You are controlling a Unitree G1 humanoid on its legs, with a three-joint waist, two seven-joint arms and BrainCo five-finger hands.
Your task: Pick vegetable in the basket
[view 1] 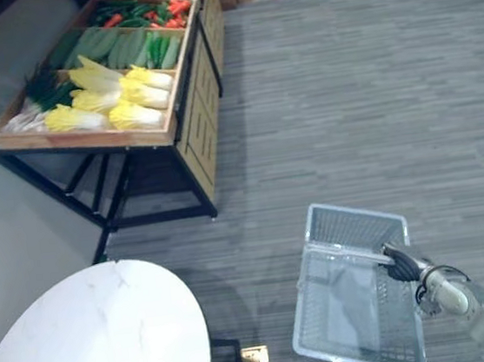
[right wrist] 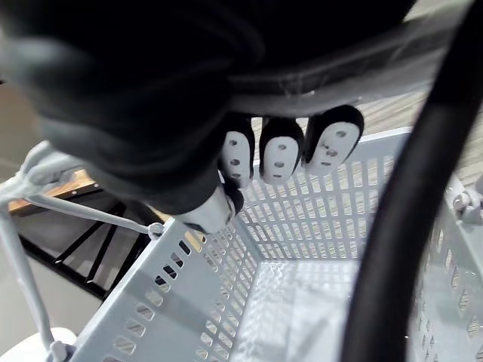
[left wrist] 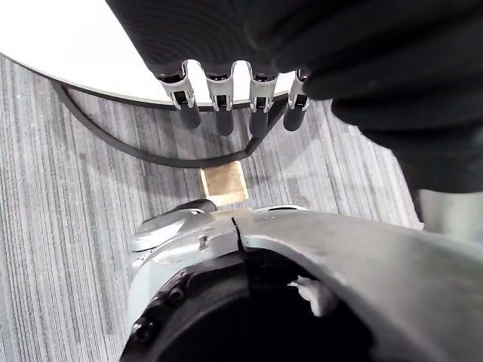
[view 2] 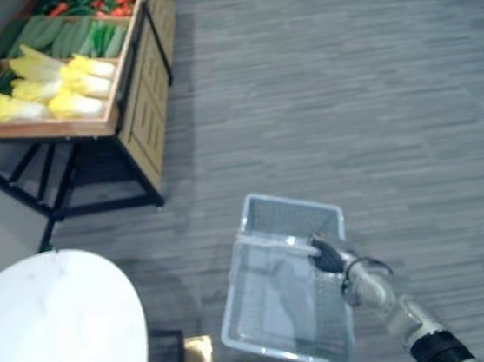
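A pale grey plastic basket (view 1: 351,221) hangs low over the floor at lower right, with nothing inside it (right wrist: 302,226). My right hand (view 1: 400,263) is shut on its wire handle (view 1: 346,254) at the basket's right side. The vegetables lie on a wooden display stand (view 1: 89,139) at the far upper left: yellow-white cabbages (view 1: 131,93), green cucumbers (view 1: 113,45), leeks (view 1: 36,104), and red and green peppers (view 1: 140,13) further back. My left hand (left wrist: 219,98) hangs down beside a white table, its fingers straight and holding nothing.
A round white table (view 1: 94,338) stands at lower left, close to my left side. A small tan block (view 1: 255,361) lies on the grey striped carpet (view 1: 345,90) beside it. The stand has black metal legs (view 1: 108,192).
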